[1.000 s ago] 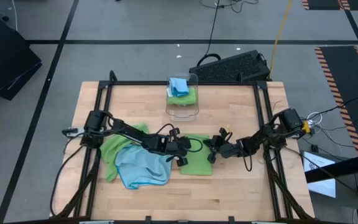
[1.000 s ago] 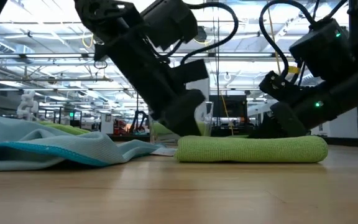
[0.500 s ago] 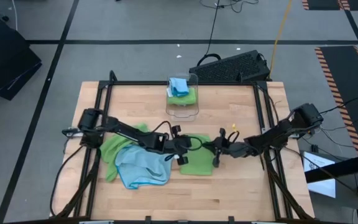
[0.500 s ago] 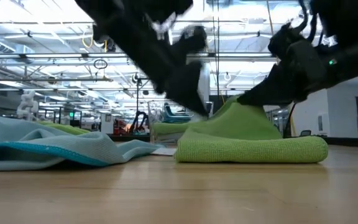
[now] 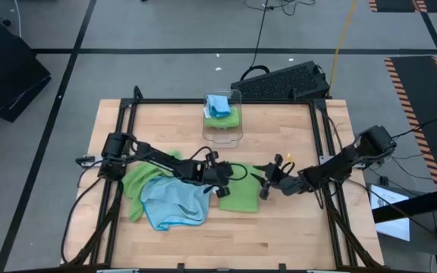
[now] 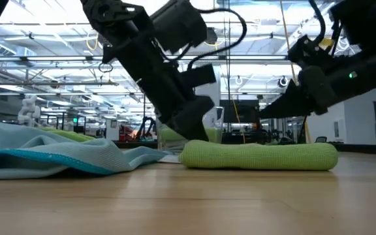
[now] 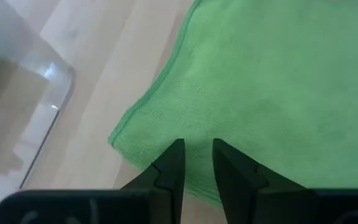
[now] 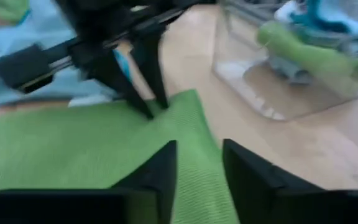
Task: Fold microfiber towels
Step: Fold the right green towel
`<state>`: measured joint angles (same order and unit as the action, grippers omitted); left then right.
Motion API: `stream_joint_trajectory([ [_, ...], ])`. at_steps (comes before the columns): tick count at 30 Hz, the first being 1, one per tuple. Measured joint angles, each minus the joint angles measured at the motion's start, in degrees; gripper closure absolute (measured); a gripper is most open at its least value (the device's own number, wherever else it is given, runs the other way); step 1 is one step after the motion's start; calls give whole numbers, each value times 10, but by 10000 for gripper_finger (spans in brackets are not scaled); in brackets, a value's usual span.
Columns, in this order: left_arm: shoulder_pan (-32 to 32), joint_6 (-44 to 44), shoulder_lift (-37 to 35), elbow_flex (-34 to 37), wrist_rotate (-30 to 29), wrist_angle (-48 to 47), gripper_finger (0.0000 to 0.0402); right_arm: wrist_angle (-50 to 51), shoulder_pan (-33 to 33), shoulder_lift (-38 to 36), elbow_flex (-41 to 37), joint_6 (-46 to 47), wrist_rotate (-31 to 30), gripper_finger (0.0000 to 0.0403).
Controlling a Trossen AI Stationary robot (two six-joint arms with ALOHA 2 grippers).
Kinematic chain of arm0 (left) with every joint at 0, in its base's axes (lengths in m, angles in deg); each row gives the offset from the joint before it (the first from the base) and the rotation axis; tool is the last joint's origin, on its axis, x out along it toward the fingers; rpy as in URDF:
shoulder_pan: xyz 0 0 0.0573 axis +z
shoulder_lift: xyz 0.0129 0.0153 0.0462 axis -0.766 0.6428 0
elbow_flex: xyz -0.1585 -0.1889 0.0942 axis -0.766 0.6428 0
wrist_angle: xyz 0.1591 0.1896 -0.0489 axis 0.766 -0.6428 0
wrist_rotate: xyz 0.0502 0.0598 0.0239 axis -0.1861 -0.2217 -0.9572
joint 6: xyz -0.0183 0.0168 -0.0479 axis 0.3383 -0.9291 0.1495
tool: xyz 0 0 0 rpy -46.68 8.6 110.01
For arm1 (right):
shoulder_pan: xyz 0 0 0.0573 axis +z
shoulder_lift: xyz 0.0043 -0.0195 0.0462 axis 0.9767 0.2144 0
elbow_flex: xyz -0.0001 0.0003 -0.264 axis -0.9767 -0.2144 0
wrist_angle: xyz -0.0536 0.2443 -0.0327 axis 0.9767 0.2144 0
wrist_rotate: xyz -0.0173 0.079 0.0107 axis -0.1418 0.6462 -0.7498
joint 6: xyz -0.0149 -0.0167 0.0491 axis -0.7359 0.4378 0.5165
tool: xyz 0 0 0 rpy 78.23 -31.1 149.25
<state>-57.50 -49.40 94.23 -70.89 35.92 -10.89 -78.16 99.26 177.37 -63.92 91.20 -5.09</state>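
Left pincer (image 5: 220, 182) pinching green towel (image 5: 241, 199), edge hidden

The wooden desk (image 5: 279, 227) carries a folded green towel (image 5: 239, 197) near its middle; beside it lies a loose heap of blue (image 5: 174, 203) and green towels (image 5: 136, 182). A clear plastic bin (image 5: 222, 119) stands at the far edge.

Even bright overhead light, soft shadows. Low view: ceiling strip lights (image 6: 57, 29) glare, arms backlit dark. Right wrist view motion-blurred; left wrist sharp.
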Motion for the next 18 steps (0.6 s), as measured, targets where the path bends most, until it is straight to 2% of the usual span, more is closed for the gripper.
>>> stream_joint_trajectory([
  [4, -13, -1, -17, 0, 0, 1, 317, -4, 2, -24, 0, 30, -11, 224],
  [7, -26, -3, -24, 0, -3, 16, 317, -13, 2, -25, 0, 33, 21, 215],
  [10, -38, -29, -26, 0, -5, 50, 317, -14, 2, -6, 0, 31, 50, 223],
  [12, -42, -42, -26, 0, -8, 61, 317, -18, -2, 13, 0, 31, 48, 234],
  [18, -32, -5, -2, 0, -11, 50, 317, -47, -18, 86, 0, 39, 50, 275],
])
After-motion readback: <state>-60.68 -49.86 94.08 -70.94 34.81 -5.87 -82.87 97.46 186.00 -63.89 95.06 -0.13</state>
